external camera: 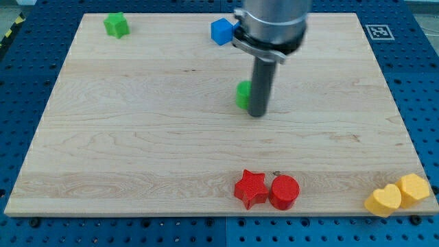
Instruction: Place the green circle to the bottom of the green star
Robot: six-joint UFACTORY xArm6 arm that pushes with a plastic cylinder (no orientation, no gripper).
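The green star (116, 25) sits near the board's top left corner. The green circle (243, 94) lies near the middle of the board, its right side hidden behind the rod. My tip (257, 113) rests on the board right against the green circle's right side, slightly below it. The rod rises from there to the arm's grey body at the view's top.
A blue block (221, 31) sits at the top centre, just left of the arm. A red star (250, 189) and a red circle (284, 192) sit together at the bottom centre. Two yellow blocks (396, 195) lie at the wooden board's (137, 137) bottom right corner.
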